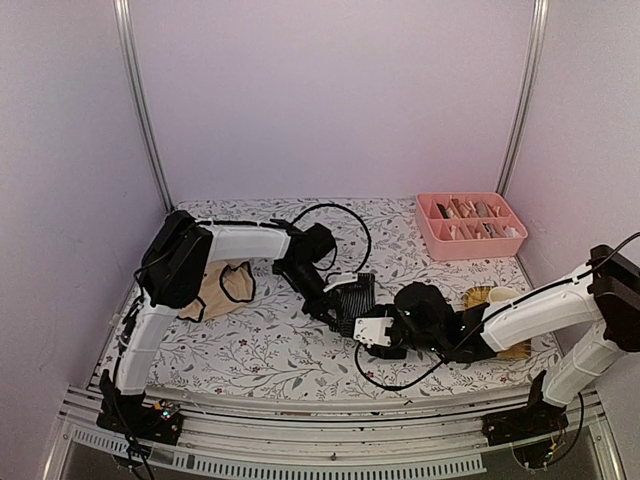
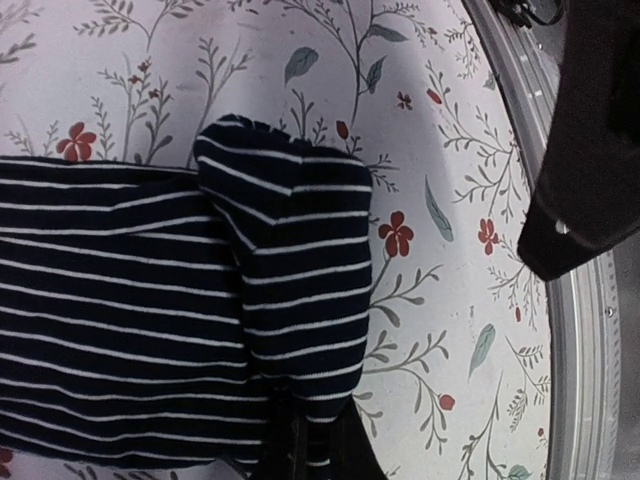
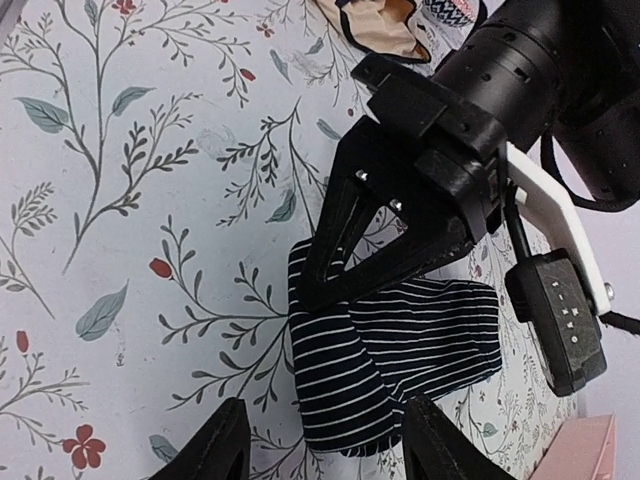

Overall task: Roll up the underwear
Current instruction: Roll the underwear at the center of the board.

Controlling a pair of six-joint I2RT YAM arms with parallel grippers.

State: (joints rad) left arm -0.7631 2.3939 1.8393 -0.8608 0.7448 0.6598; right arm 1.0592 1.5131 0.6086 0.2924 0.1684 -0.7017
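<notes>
The navy striped underwear (image 1: 356, 293) lies mid-table, one end folded over into a thick roll (image 2: 290, 260). My left gripper (image 1: 335, 312) is shut on that rolled end; its dark fingers clamp the cloth at the bottom of the left wrist view (image 2: 305, 425) and from above in the right wrist view (image 3: 318, 285). My right gripper (image 1: 364, 326) is open. Its two fingertips (image 3: 222, 430) straddle the near end of the roll (image 3: 385, 350) without touching it. The beige underwear with black edging (image 1: 226, 287) lies at the left, partly under the left arm, and also shows in the right wrist view (image 3: 375, 25).
A pink divided organizer (image 1: 470, 225) with small items stands at the back right. A yellowish object (image 1: 482, 297) lies partly hidden behind the right arm. Black cables loop over the floral cloth (image 1: 250, 340) near both wrists.
</notes>
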